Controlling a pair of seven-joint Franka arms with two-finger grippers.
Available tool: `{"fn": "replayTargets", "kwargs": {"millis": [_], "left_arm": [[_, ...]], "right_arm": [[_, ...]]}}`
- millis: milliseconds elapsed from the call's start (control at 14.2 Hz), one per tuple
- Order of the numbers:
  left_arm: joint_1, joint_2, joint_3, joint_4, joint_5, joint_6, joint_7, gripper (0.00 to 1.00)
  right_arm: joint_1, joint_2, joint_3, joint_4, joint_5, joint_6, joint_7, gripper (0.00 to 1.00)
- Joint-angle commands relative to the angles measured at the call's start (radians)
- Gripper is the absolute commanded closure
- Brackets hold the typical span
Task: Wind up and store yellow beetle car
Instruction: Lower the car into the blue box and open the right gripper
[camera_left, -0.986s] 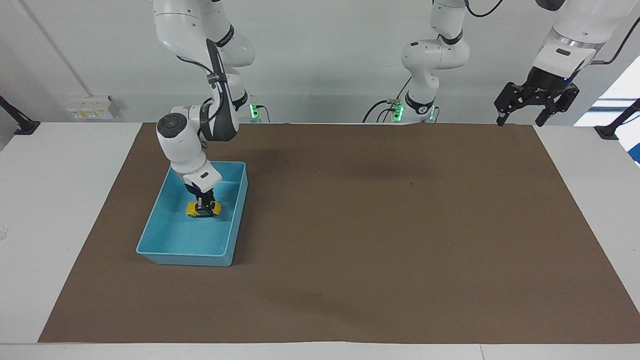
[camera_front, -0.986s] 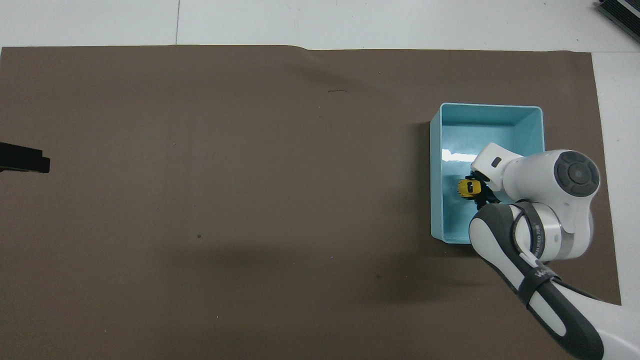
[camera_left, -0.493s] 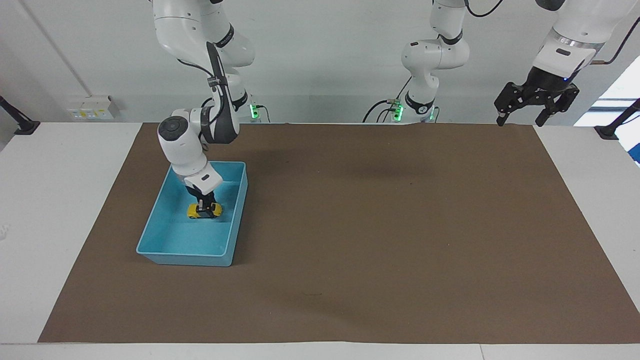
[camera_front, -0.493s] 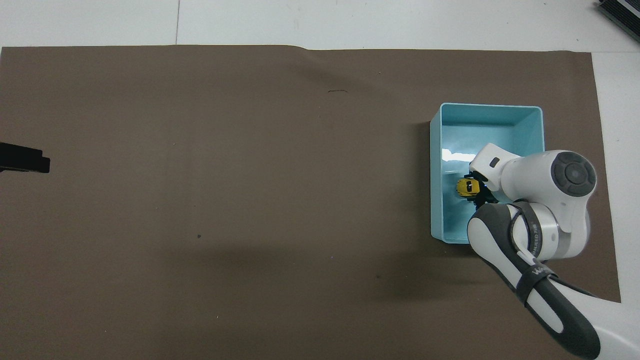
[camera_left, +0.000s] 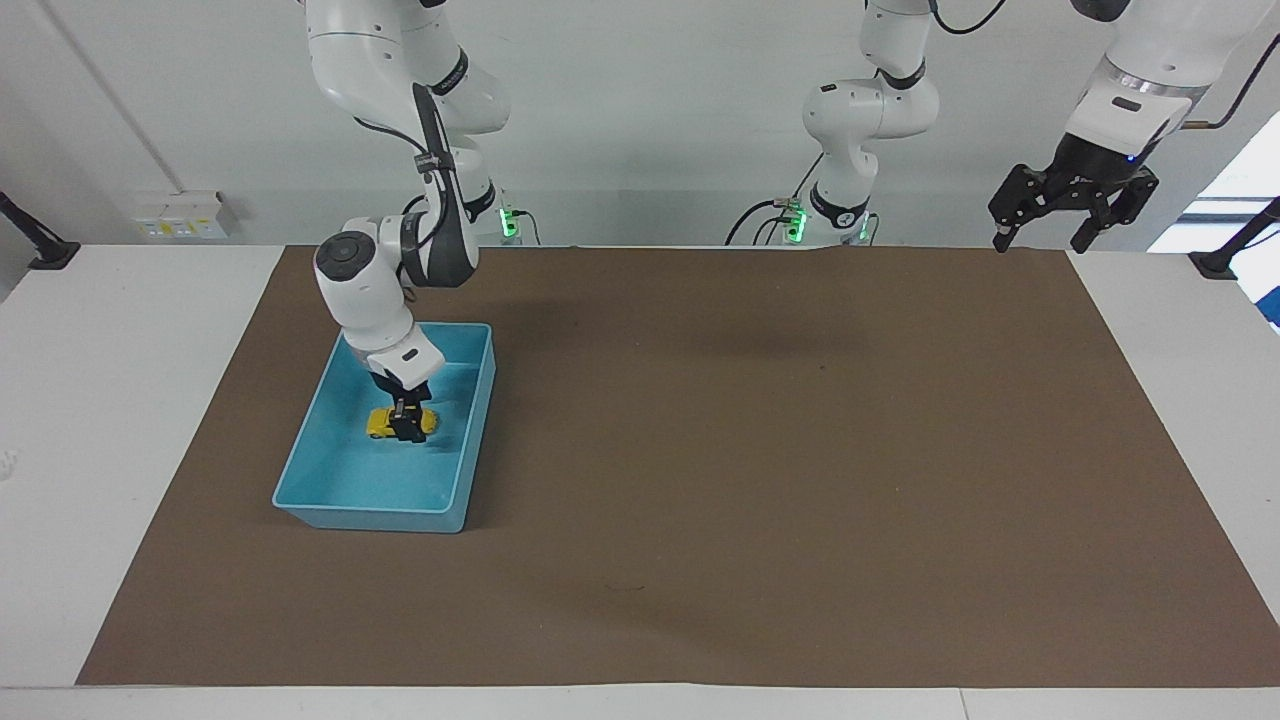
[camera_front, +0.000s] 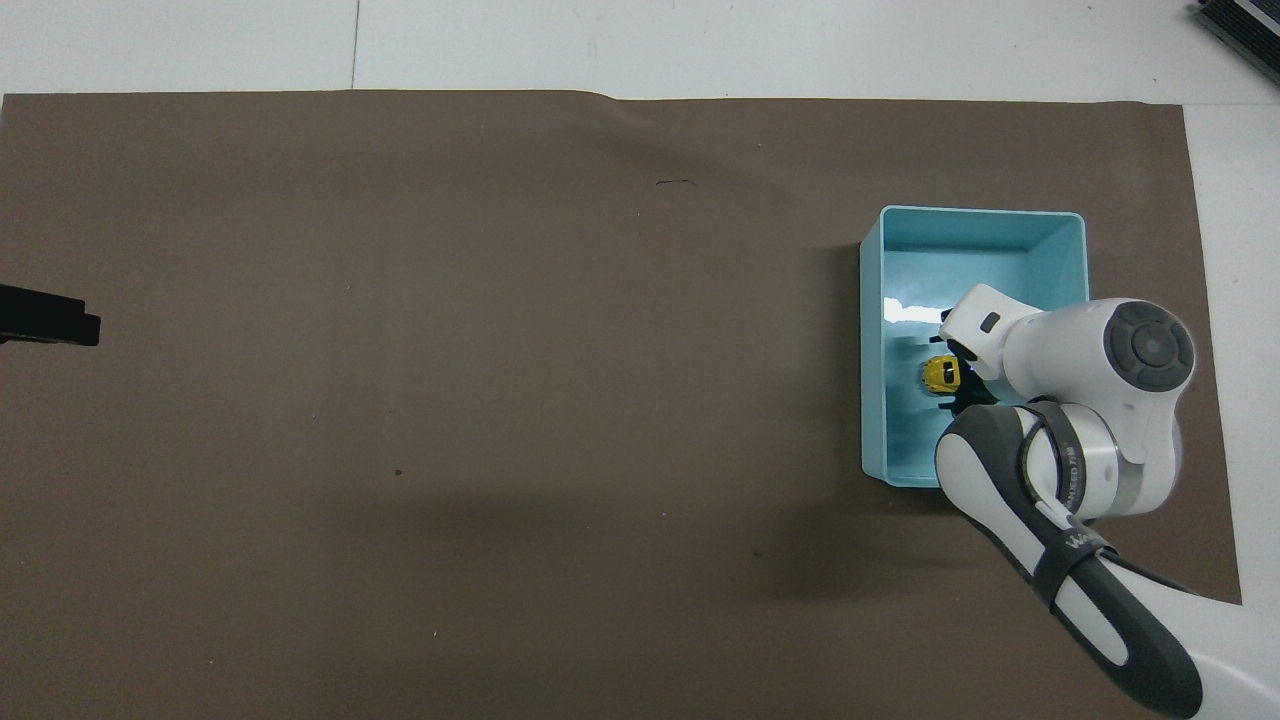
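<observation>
The yellow beetle car (camera_left: 388, 424) (camera_front: 940, 373) rests on the floor of the light-blue bin (camera_left: 372, 516) (camera_front: 871, 330), near the bin's middle. My right gripper (camera_left: 407, 428) (camera_front: 956, 377) reaches down into the bin right at the car, open, with its dark fingers apart around the car's end; the wrist hides part of the car from above. My left gripper (camera_left: 1040, 240) hangs open and empty in the air over the mat's corner at the left arm's end, waiting; only its tip (camera_front: 50, 328) shows from above.
A brown mat (camera_left: 760, 460) covers most of the white table (camera_left: 110, 400). The bin stands on it toward the right arm's end.
The right gripper's fingers have parted from the car. The car has settled on the bin floor and shifted slightly toward the right arm's end. The left arm has not moved.
</observation>
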Motion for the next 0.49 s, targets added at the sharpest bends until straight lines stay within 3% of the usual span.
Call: {"fn": "replayTargets", "kwargs": {"millis": [0,423], "left_arm": [[0.017,-0.015,-0.009,-0.013,-0.014,-0.011,-0.002,0.00],[0.017,-0.015,-0.009,-0.013,-0.014,-0.011,-0.001,0.00]], "right_arm": [[-0.004,-0.022,0.008,0.058,-0.007,-0.108,-0.012,0.12],[-0.003,-0.080,0.008,0.123,0.010,-0.225,-0.009,0.06]]}}
